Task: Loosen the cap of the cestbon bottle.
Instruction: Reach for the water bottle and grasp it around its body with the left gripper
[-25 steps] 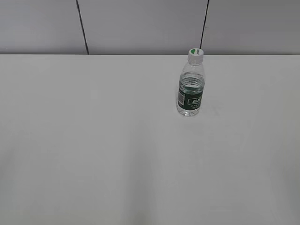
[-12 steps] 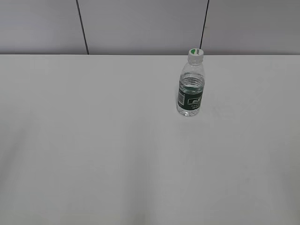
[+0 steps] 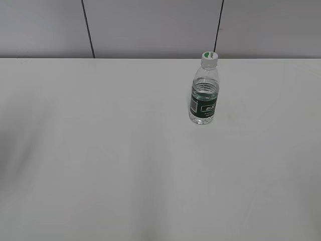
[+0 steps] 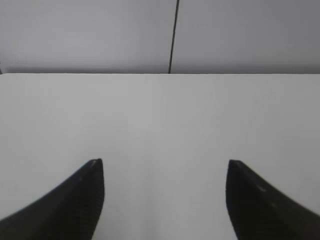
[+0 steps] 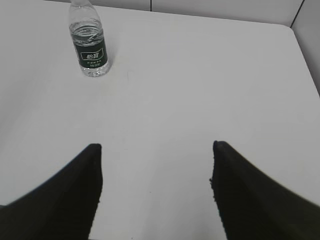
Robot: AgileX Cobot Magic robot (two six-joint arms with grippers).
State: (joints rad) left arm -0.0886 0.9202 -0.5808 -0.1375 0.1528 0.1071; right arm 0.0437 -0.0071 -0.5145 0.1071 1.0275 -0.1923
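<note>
The cestbon bottle (image 3: 204, 98) stands upright toward the back right of the white table (image 3: 100, 150), clear with a dark green label band. Its white cap (image 3: 209, 59) with a green patch sits on the neck. In the right wrist view the bottle (image 5: 90, 47) is at the far upper left, its cap cut off by the frame edge. My right gripper (image 5: 156, 147) is open and empty, well short of the bottle and to its right. My left gripper (image 4: 165, 162) is open over bare table, with no bottle in its view. Neither arm shows in the exterior view.
A grey panelled wall (image 3: 150, 27) with dark vertical seams rises behind the table's back edge. The table's right edge (image 5: 305, 60) shows in the right wrist view.
</note>
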